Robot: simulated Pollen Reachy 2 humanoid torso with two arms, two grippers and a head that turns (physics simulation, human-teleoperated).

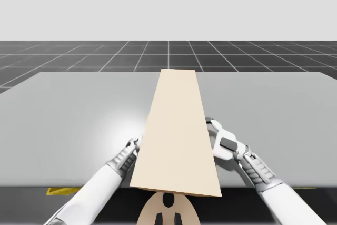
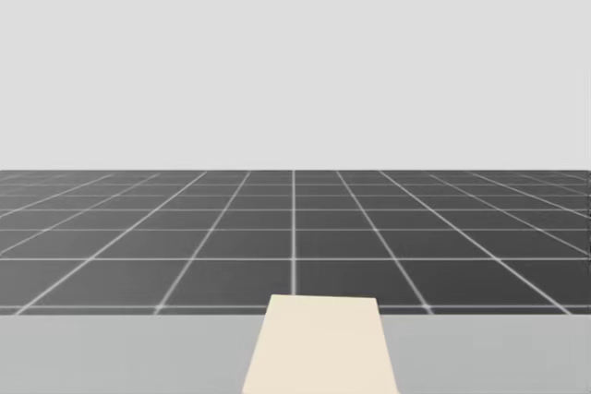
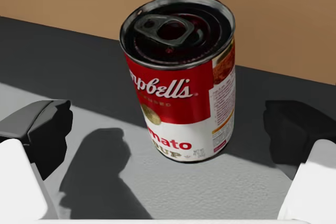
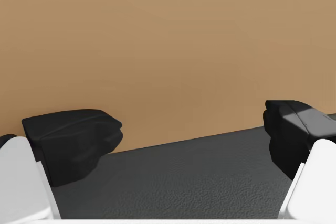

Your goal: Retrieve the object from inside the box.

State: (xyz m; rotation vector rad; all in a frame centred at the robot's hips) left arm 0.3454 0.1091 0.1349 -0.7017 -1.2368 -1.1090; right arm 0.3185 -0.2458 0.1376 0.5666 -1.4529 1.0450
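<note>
The red and white can (image 3: 181, 77) is seen standing on the desk (image 1: 68, 114) just ahead of the left gripper (image 1: 135, 143), inside the tan box (image 1: 176, 135). The box runs from the desk's near edge toward its middle, and its tan wall rises close behind the can. The left gripper is released, its dark fingers (image 3: 44, 129) spread wide to either side of the can and touching nothing. The right gripper (image 1: 212, 126) is likewise released, held at the box's right flank with the tan wall ahead of it. The step in hand is judged to be the grasp on the can. It is best done by the left gripper being advanced a little further, so that the can's body sits squarely between the pads at mid-height rather than at the rim. The fingers are then closed evenly from both sides. The can should be held upright and drawn back toward the near edge, clear of the wall, since a brush against the box could tip it. The right gripper is best held steady beside the box meanwhile.
</note>
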